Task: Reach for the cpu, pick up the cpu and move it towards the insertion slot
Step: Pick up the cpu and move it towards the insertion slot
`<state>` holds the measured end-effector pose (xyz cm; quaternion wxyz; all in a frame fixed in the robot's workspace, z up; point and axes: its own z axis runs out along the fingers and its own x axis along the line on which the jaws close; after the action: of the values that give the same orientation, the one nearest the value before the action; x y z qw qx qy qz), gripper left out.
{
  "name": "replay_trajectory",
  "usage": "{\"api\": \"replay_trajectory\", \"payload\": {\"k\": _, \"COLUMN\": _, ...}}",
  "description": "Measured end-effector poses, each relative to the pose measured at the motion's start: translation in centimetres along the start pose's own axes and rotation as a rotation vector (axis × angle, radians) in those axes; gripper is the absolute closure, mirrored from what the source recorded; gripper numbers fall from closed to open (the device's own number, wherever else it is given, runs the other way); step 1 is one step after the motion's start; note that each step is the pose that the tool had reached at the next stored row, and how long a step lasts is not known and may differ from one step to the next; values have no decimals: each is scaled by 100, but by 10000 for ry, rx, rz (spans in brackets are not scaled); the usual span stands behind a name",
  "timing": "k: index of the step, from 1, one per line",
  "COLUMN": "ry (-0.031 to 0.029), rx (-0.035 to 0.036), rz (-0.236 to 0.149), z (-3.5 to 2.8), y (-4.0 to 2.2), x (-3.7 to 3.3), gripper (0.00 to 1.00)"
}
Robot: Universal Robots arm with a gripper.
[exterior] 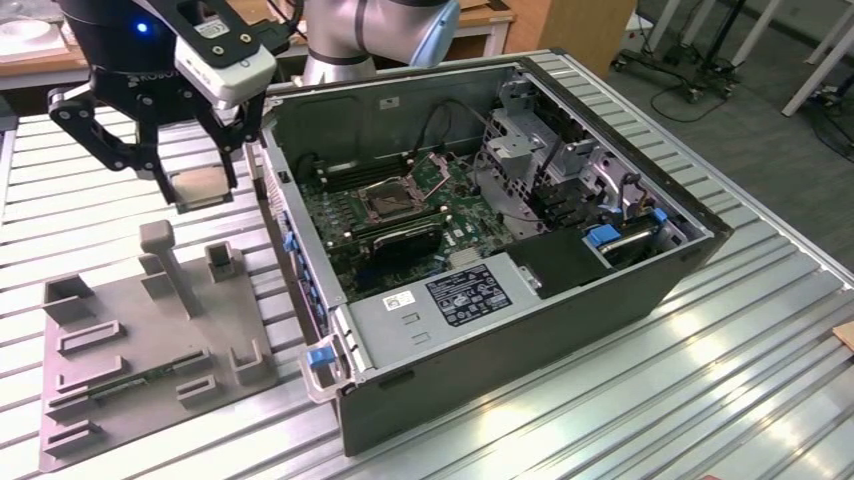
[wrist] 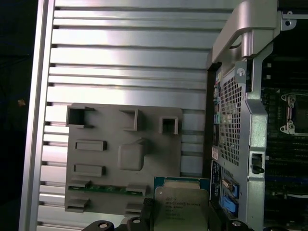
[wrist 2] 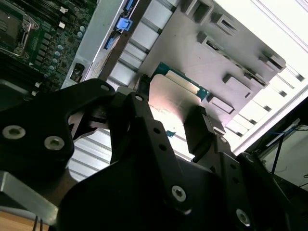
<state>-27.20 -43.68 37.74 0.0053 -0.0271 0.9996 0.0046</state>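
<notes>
Upper left of the exterior view: your gripper (exterior: 200, 185) jaws pinch the cpu (exterior: 200, 187) above the table (exterior: 80, 215), left of the insertion slot (exterior: 395, 199).

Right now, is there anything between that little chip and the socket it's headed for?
Yes. The end effector holds the cpu outside the computer case, above the metal table. The case's side wall stands between it and the insertion slot, which lies uncovered.
</notes>
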Motion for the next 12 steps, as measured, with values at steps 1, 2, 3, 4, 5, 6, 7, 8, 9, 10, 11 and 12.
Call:
{"api": "replay_trajectory", "payload": {"k": 1, "ry": 0, "rx": 0, "rz": 0, "z": 0, "y": -1, "x": -9, "gripper": 46}}
{"api": "replay_trajectory", "payload": {"k": 2, "ry": 1, "rx": 0, "rz": 0, "z": 0, "y": -1, "x": -19, "gripper": 46}}
{"api": "replay_trajectory", "payload": {"k": 3, "ry": 0, "rx": 0, "rz": 0, "z": 0, "y": -2, "x": -29, "gripper": 46}}
{"api": "replay_trajectory", "payload": {"k": 4, "ry": 0, "rx": 0, "rz": 0, "z": 0, "y": -2, "x": -39, "gripper": 46}}
{"api": "replay_trajectory", "payload": {"k": 5, "ry": 0, "rx": 0, "rz": -1, "z": 1, "y": -3, "x": -49, "gripper": 46}}
{"api": "replay_trajectory", "payload": {"k": 6, "ry": 0, "rx": 0, "rz": 0, "z": 1, "y": -3, "x": -60, "gripper": 46}}
{"api": "replay_trajectory", "payload": {"k": 7, "ry": 0, "rx": 0, "rz": 0, "z": 1, "y": -4, "x": -71, "gripper": 46}}
{"api": "replay_trajectory", "payload": {"k": 8, "ry": 0, "rx": 0, "rz": -1, "z": 1, "y": -4, "x": -82, "gripper": 46}}
{"api": "replay_trajectory", "payload": {"k": 9, "ry": 0, "rx": 0, "rz": -1, "z": 1, "y": -5, "x": -92, "gripper": 46}}
{"api": "replay_trajectory", "payload": {"k": 10, "ry": 0, "rx": 0, "rz": -1, "z": 1, "y": -6, "x": -104, "gripper": 46}}
{"api": "replay_trajectory", "payload": {"k": 11, "ry": 0, "rx": -1, "rz": -1, "z": 1, "y": -6, "x": -115, "gripper": 46}}
{"api": "replay_trajectory", "payload": {"k": 12, "ry": 0, "rx": 0, "rz": 0, "z": 1, "y": -7, "x": -126, "gripper": 46}}
